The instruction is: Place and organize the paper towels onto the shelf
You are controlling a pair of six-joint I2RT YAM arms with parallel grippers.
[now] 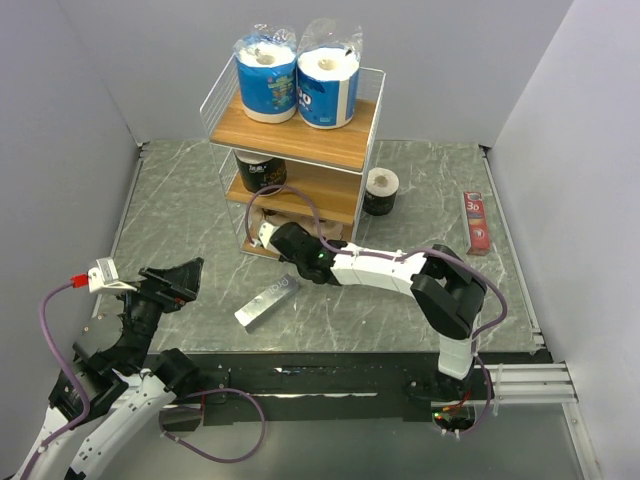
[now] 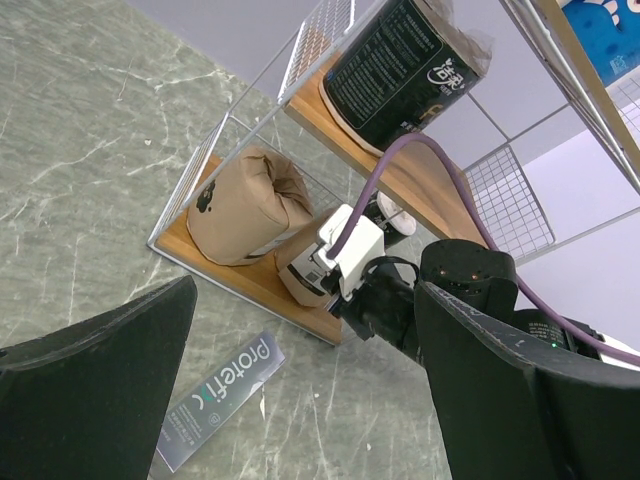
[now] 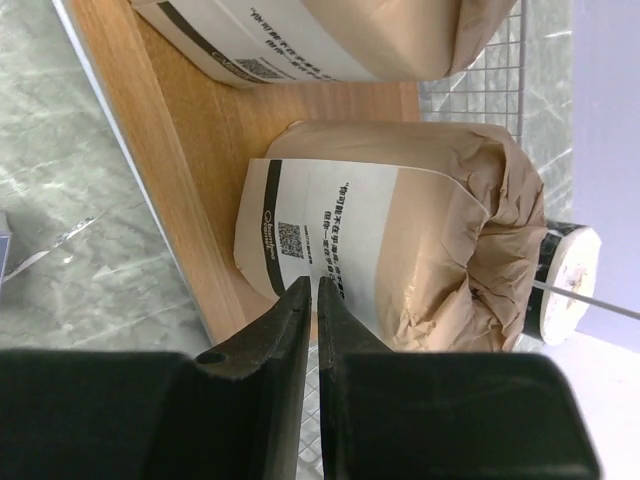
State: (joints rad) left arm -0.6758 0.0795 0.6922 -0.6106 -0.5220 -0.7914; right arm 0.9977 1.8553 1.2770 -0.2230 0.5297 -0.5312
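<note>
- Silver bar (image 2: 220, 400), just ahead of the left gripper (image 2: 305, 300): "prote…", last letters unclear.
- Red box (image 1: 476, 222), well right of the right gripper (image 1: 260, 232): "30".
- Brown roll (image 3: 400, 250), at its fingertips: white label, QR code, Chinese print too small to read.
- Black roll (image 2: 400, 70): white print, illegible.

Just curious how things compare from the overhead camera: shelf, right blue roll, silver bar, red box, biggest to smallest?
1. shelf
2. right blue roll, though nearer the camera
3. silver bar and red box: look alike, unranked
</note>
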